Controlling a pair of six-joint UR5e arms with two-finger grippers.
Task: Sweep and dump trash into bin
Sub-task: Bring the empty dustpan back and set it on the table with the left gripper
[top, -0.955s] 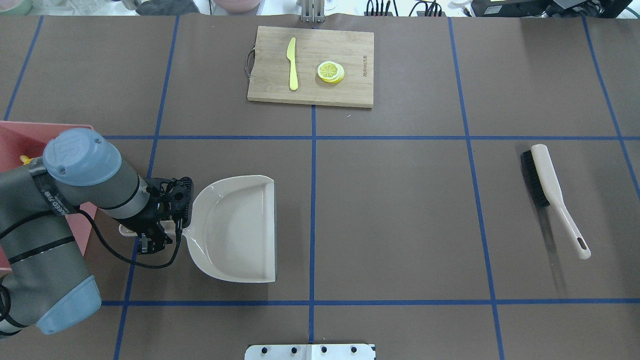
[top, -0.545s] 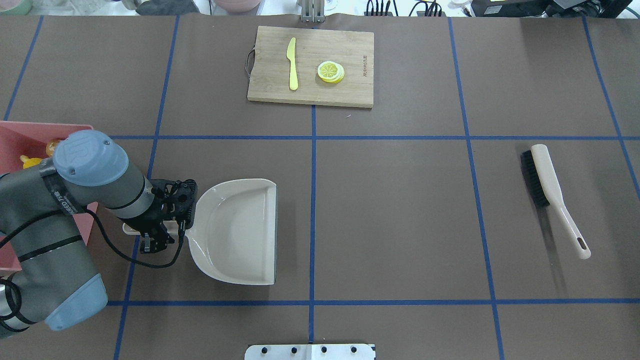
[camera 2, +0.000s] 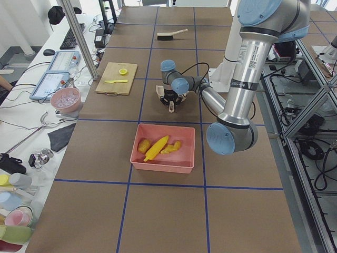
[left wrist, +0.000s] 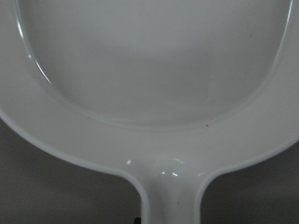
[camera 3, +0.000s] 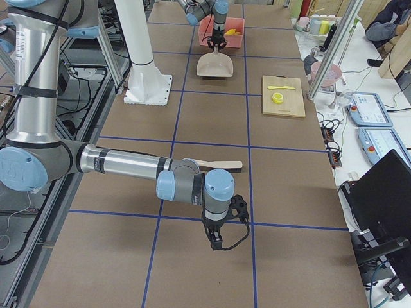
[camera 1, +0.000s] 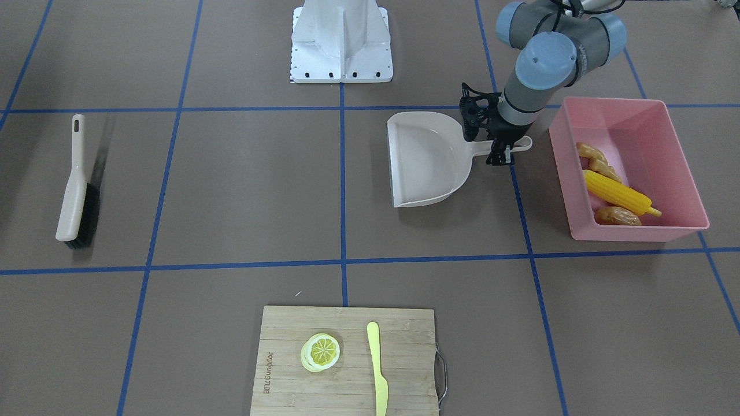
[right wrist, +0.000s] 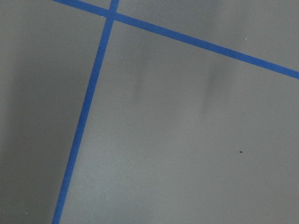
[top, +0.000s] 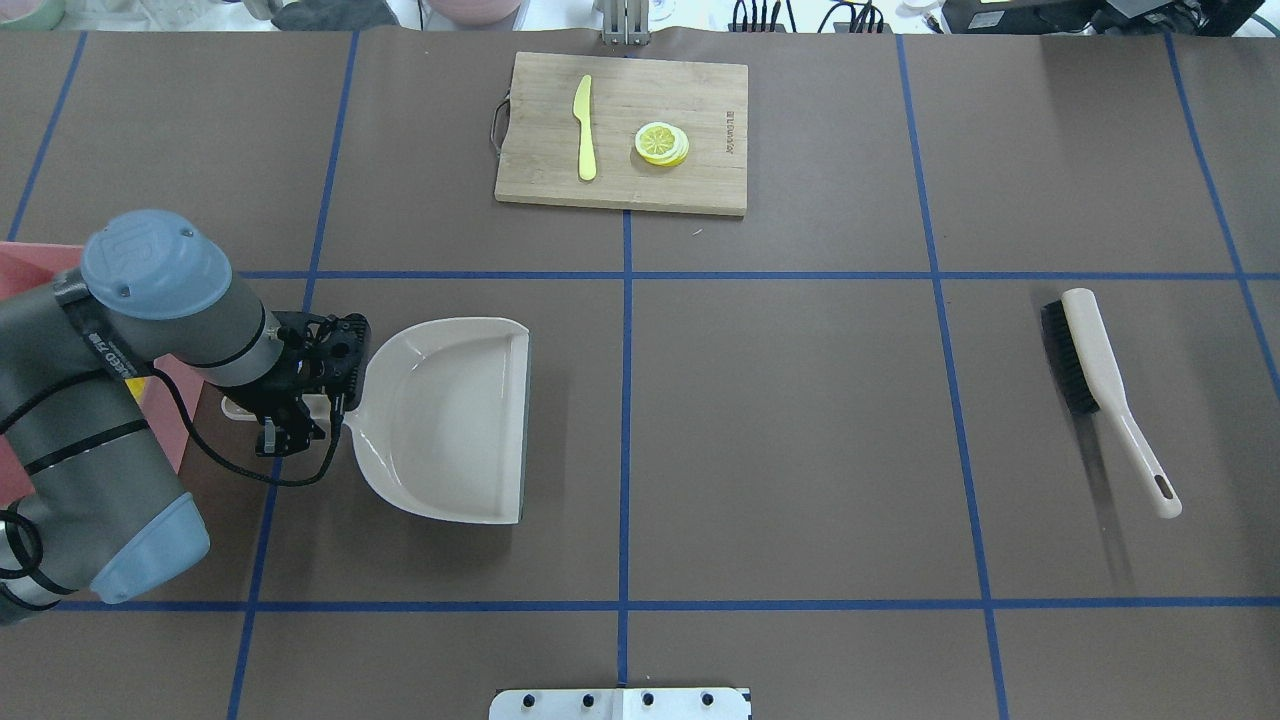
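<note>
Now the dustpan (top: pixel 450 420) is held by its handle in the clenched left tool (top: pixel 300 408) — shifted since half a second ago toward the far side of the surface (top: pixel 800 450) and nearer the bin (camera 1: pixel 636 232). Inside the bin are seen the corn cob (camera 1: pixel 617 195), ginger root (camera 1: pixel 598 162) and potato (camera 1: pixel 617 216). The right tool (camera 3: pixel 217 239) is empty above the bare table — whether it is open or closed cannot be told.

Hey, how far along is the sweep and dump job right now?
Done: the corn cob, ginger root and potato lie in the pink bin. In hand: the left gripper grips the handle of the empty dustpan beside the bin. Left: probably just setting the dustpan down; the brush already lies on the table.
</note>
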